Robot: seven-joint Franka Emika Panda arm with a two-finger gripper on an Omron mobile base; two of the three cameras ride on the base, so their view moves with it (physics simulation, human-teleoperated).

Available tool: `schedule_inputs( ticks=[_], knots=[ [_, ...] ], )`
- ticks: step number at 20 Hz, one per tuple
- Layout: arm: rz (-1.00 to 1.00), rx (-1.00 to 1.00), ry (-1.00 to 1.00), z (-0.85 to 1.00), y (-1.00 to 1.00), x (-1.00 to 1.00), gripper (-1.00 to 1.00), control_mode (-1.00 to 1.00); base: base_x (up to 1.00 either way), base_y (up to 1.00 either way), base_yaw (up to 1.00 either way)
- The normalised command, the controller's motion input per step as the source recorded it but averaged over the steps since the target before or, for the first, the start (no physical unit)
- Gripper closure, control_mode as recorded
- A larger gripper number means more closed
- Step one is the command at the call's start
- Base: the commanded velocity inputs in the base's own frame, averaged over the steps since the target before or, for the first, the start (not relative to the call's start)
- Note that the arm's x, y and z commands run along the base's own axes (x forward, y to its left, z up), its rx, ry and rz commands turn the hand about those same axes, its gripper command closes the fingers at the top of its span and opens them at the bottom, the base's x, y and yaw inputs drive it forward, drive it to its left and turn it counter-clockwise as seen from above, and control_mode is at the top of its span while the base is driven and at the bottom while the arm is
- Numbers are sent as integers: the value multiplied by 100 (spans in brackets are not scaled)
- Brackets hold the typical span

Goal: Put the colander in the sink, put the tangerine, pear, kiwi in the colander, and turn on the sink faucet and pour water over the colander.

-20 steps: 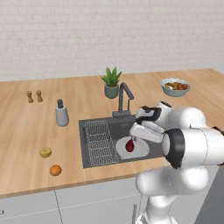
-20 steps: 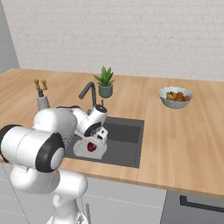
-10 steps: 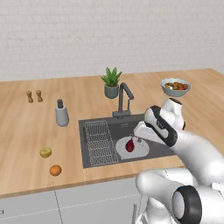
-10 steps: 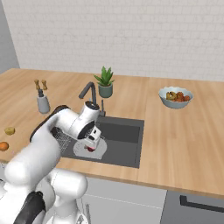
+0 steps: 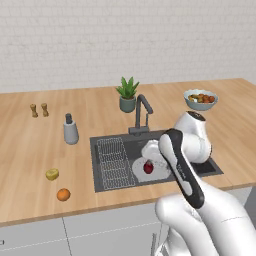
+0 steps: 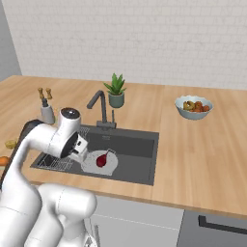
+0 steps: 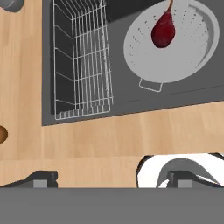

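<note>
Left base view: pale grey-white round colander (image 5: 150, 167) sits in dark charcoal sink (image 5: 112, 147), dark red pear (image 5: 148, 167) inside, likely ready for rinsing. Small orange tangerine (image 5: 63, 194) and yellow-green fruit (image 5: 52, 174) wait on wooden counter (image 5: 30, 150).

Right base view: dark faucet (image 6: 100, 108) behind basin, no water.

Hand view: gripper fingertips barely visible; spread, empty.

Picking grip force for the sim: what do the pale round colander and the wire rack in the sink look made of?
The pale grey-white round colander looks like matte plastic or enamel: flat colour, rows of tiny holes, no glints. The thin wire rack looks like pale coated or steel wire: a fine open grid.
</note>
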Motion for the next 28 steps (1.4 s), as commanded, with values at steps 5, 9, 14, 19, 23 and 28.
schedule_inputs(
  ticks=[5, 9, 14, 19, 23, 28],
  knots=[
    [0, -10, -5, 45, 90, -21, -100, -100, 0, 0, 0],
    [0, -9, 0, 41, 97, -5, -100, -100, 0, 0, 0],
    [3, -2, 2, 21, 99, 2, -100, -100, 0, 0, 0],
    [16, 0, 11, 0, 81, 23, -100, -100, 0, 0, 0],
    [14, 0, 18, -19, 69, 48, -100, -100, 0, 0, 0],
    [17, -7, 16, -32, 64, 21, -100, -100, 0, 0, 0]
  ],
)
